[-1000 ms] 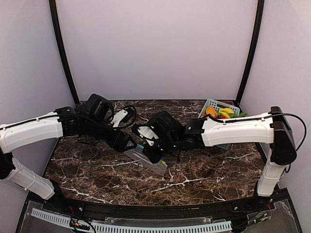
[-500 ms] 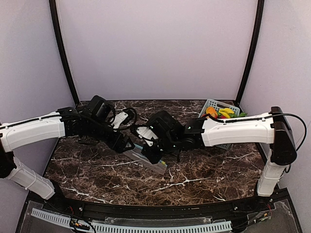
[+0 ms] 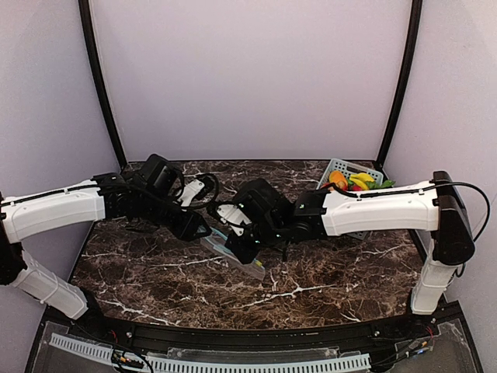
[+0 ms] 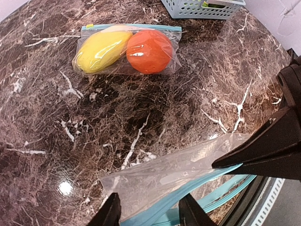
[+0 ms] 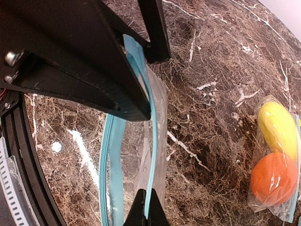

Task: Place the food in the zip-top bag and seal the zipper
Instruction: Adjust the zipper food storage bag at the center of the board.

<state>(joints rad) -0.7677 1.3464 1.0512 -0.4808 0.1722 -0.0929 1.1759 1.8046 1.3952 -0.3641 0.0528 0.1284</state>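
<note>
**Item 1: empty zip-top bag** [image 4: 164,176]. Clear film with a blue zipper strip. It sits mid-way across the brown marble table [image 4: 155,108], held between the two claws. Its long axis follows the zipper, running from the left claw at the far-left end to the right claw at the near-right end.

**Item 2: right gripper** [image 5: 146,213]. Fingers together, pinched on the bag's zipper edge.

**Item 3: left gripper** [image 4: 148,212]. Fingers apart, one on either side of that same edge, with film between them. It does not look clamped.

**Item 4: toy food** [image 3: 353,180]. Loose pieces, with yellow, orange, red and green showing. They lie in a pale slotted basket [image 3: 339,165] at the far right corner, behind the right forearm and well apart from the empty bag.

**Item 5: second zip-top bag** [image 4: 127,49]. It lies flat farther back on the table and holds a yellow oblong [image 4: 101,51] and an orange ball [image 4: 149,51] side by side.

**Note.** The coming move likely turns on the left claw. The lip already lies between its fingers, so it needs only to close, not to reach. The basket is nearer the right arm, but that claw is occupied holding the bag.
</note>
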